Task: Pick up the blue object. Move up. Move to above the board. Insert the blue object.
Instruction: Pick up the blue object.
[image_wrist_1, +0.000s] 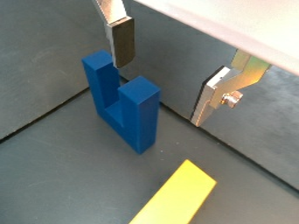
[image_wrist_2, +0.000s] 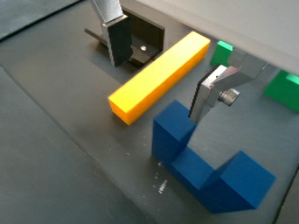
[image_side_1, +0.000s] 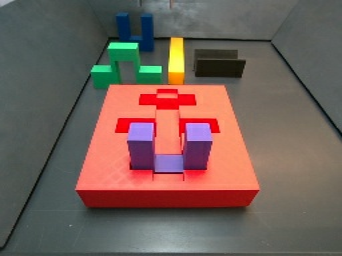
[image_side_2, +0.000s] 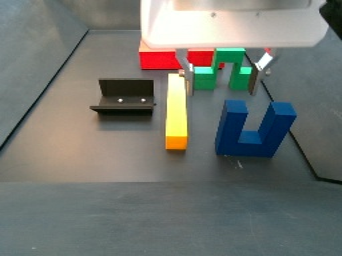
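Observation:
The blue object (image_wrist_1: 121, 103) is a dark blue U-shaped block standing on the dark floor with its prongs up; it shows in both wrist views (image_wrist_2: 208, 164) and both side views (image_side_1: 134, 25) (image_side_2: 254, 130). My gripper (image_wrist_1: 170, 74) hangs open and empty above it, with nothing between the silver fingers (image_wrist_2: 119, 44). The block lies lower than the fingertips and off to one side of the gap, near one finger (image_wrist_2: 211, 92). The gripper (image_side_2: 223, 68) also shows in a side view under its white body. The board (image_side_1: 167, 150) is a red slab, far from the block.
A purple U-shaped block (image_side_1: 166, 148) sits in the board. A yellow bar (image_wrist_2: 162, 74) (image_side_2: 177, 110) lies beside the blue object. A green stepped block (image_side_1: 126, 62) and the dark fixture (image_side_2: 123, 97) stand nearby. Grey walls enclose the floor.

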